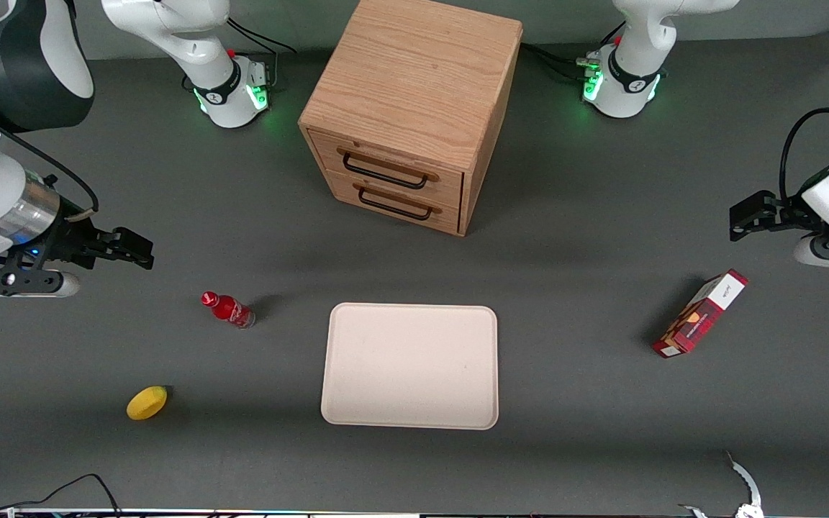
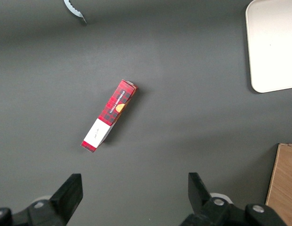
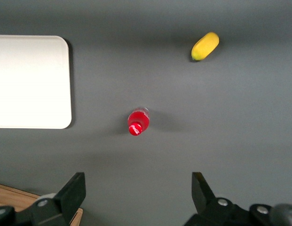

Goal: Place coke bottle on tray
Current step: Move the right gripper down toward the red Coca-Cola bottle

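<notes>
One wooden drawer cabinet [image 1: 414,108] (two drawers), one beige tray [image 1: 410,365], one red-and-white carton [image 1: 701,314] toward the parked arm's end. One coke bottle [image 1: 228,309] stands on the table beside the tray, apart from it. One lemon [image 1: 147,402]. Gripper [image 3: 138,197] hangs above the bottle, fingers wide apart, holding nothing.

1. The tray [image 1: 410,367] lies flat in front of the wooden drawer cabinet [image 1: 414,108].
2. The coke bottle [image 1: 227,309] stands beside the tray, apart from it.
3. The gripper [image 1: 142,252] hovers farther from the camera than the bottle, toward the working arm's end.
</notes>
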